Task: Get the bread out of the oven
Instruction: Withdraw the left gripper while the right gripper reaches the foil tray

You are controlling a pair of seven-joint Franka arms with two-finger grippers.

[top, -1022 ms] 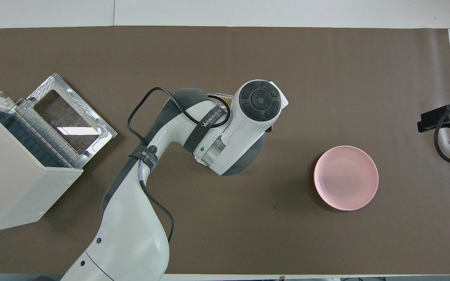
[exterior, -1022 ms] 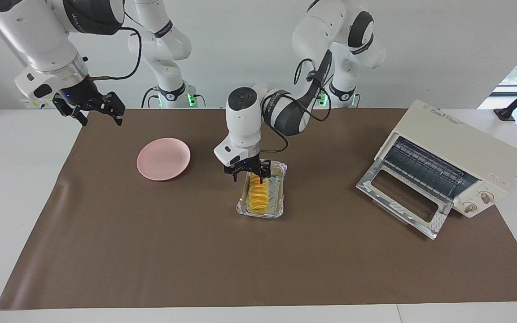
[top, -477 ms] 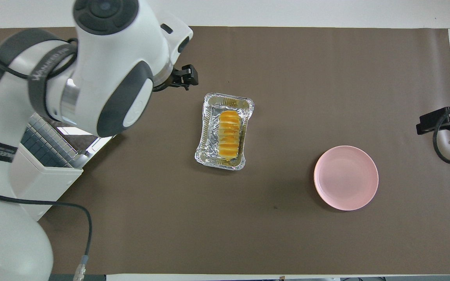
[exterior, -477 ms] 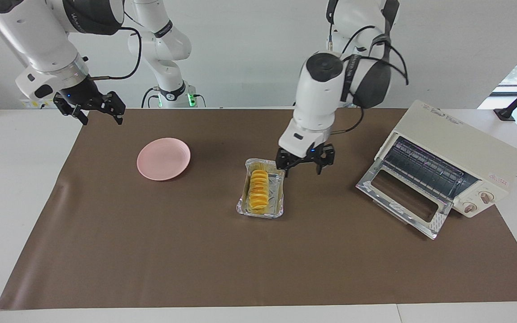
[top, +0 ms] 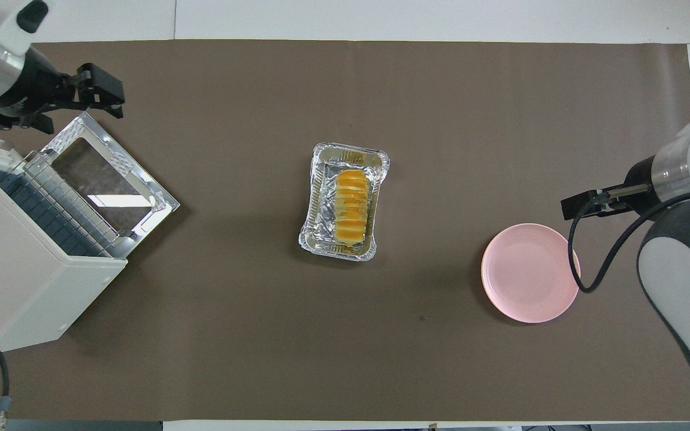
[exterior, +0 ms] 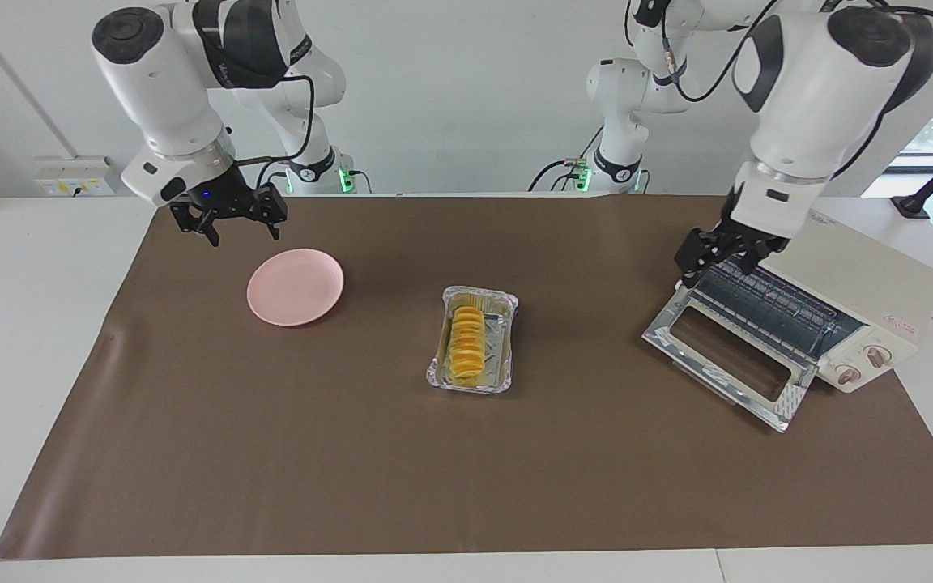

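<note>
Two arms frame your desk (exterior: 191, 453), which is covered by a brown mat; three containers sit on it. At the middle lies a silver foil tray (exterior: 503, 368), and in it the bread (exterior: 465, 343), a ridged yellow-orange loaf lying lengthwise along the tray's floor; nothing touches it. Toward the right arm's end of the desk, a little nearer to the robots than the tray, you have a pink plate (exterior: 296, 287); it holds nothing. Toward the left arm's end stands the oven (exterior: 839, 267), cream-white, with two round knobs; its glass door (exterior: 726, 356) is dropped fully open and rests flat on the mat in front of it; its wire rack shows inside, with nothing on it, so the bread is out of the oven, well apart from it.

Your left hand (exterior: 717, 253) hangs over the oven's open mouth, at the corner of the door farthest from the robots; its fingers stand apart and grip nothing. Your right hand (exterior: 227, 223) hangs in the air just beside the pink plate, over the mat; its fingers are also apart, and it carries nothing.
</note>
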